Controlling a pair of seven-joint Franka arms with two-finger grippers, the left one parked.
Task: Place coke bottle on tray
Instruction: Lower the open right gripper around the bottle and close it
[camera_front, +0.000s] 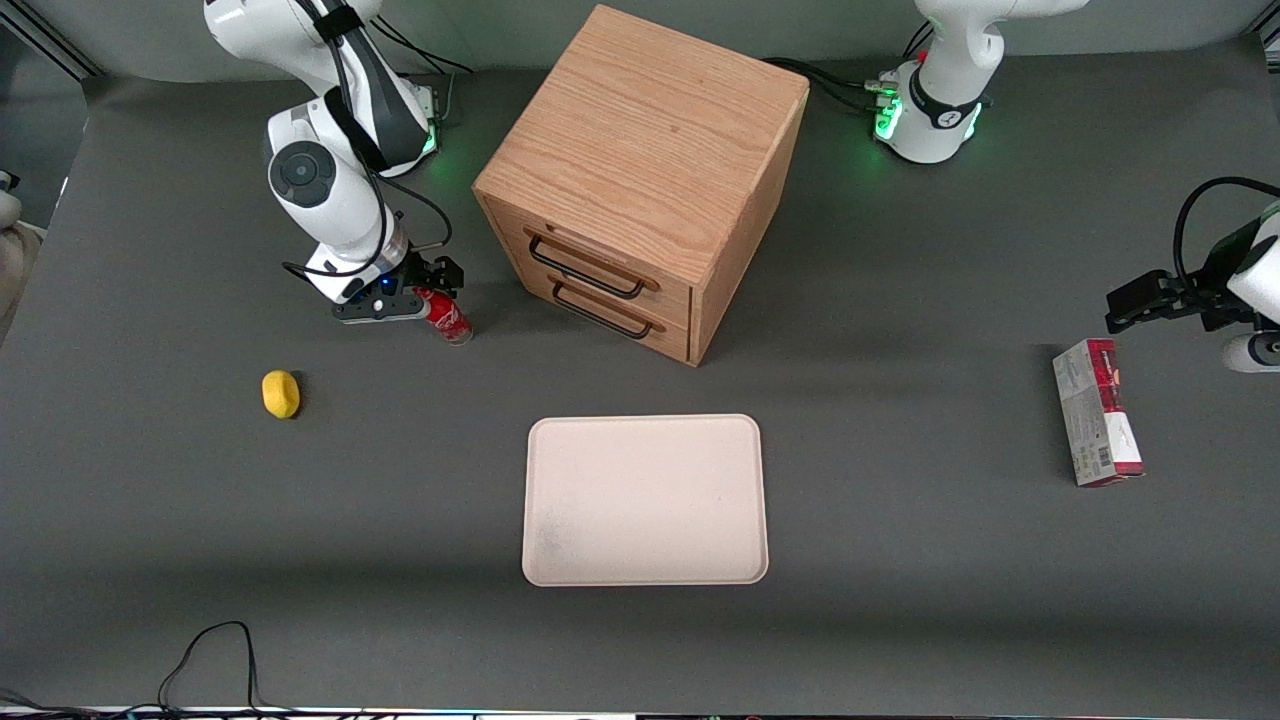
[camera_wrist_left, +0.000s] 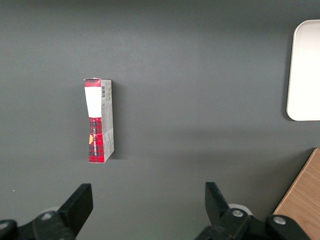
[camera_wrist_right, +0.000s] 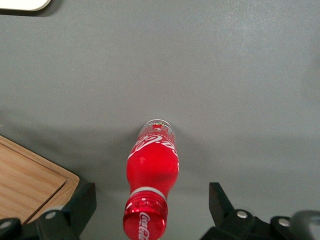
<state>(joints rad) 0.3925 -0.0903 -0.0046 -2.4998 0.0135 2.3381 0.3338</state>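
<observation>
The coke bottle (camera_front: 446, 317) (camera_wrist_right: 151, 176) is small and red with white script and a red cap, and it stands upright on the grey table beside the wooden drawer cabinet (camera_front: 640, 180). My right gripper (camera_front: 425, 290) (camera_wrist_right: 150, 202) hangs open just above it, one finger on each side of the cap with clear gaps, not touching. The cream tray (camera_front: 645, 500) lies flat on the table, nearer the front camera than the cabinet; only its corner (camera_wrist_right: 22, 5) shows in the right wrist view.
A yellow lemon (camera_front: 281, 394) lies nearer the front camera than the gripper. A red-and-grey carton box (camera_front: 1096, 411) (camera_wrist_left: 99, 120) lies toward the parked arm's end. The cabinet's corner (camera_wrist_right: 30, 182) is close beside the gripper. Cables (camera_front: 215, 660) trail at the table's front edge.
</observation>
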